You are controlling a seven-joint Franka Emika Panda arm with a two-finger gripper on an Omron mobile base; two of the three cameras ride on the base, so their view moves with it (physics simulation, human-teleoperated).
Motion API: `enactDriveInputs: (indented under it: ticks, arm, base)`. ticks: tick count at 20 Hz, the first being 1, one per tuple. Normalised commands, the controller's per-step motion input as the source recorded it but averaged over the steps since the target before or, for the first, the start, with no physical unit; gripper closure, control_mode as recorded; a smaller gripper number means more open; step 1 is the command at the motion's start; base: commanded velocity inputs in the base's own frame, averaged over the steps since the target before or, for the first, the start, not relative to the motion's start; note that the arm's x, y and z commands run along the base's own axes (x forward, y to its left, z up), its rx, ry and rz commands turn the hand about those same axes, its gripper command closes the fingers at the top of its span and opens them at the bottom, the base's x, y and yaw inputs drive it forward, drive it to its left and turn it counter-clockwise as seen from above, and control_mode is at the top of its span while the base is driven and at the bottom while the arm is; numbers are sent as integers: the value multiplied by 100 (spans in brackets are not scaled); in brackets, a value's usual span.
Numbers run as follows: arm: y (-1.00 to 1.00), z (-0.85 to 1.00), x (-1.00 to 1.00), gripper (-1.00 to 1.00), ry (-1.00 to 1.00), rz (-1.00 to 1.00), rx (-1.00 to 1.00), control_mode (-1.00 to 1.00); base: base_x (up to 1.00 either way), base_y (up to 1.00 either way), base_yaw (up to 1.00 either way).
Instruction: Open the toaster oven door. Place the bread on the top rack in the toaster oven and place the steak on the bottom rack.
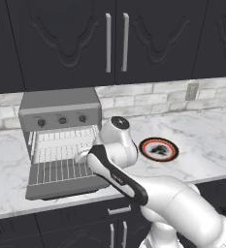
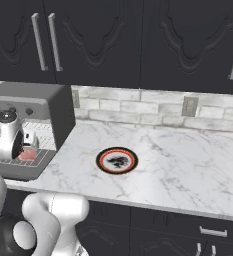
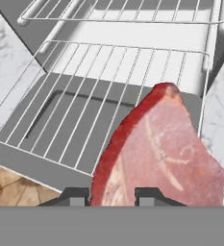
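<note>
Steak (image 3: pixel 156 153) sits clamped in the end effector (image 3: pixel 113 196), hanging just above the pulled-out bottom rack (image 3: pixel 84 125) over the lowered toaster oven door (image 1: pixel 61 186).

Red-rimmed plate (image 1: pixel 158 148) on marble counter (image 1: pixel 211 140), dark cabinets (image 1: pixel 148 38) above

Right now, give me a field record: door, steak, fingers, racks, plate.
door: toaster oven door folded down, open
steak: steak held between the fingers, above the pulled-out lower rack
gripper: gripper shut on the steak
racks: upper rack further in; nothing visible on it
plate: red-rimmed plate on the counter, right of the oven
</note>
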Motion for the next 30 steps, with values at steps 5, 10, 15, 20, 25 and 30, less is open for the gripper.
enactDriveInputs:
  ticks: [5,10,15,20,25,30]
  arm:
    - [55,-3,10,100,0,10,0,-100]
    - [47,-13,1,100,0,12,-1,-100]
    - [37,-14,10,100,-1,9,-3,-100]
    - [17,-13,9,100,-3,5,-8,-100]
    - [1,0,0,100,-4,0,-10,-100]
    - [2,-5,-4,100,-1,0,-3,-100]
  base:
    - [0,0,0]
    - [0,0,0]
    - [0,0,0]
    - [0,0,0]
    - [0,0,0]
    - [0,0,0]
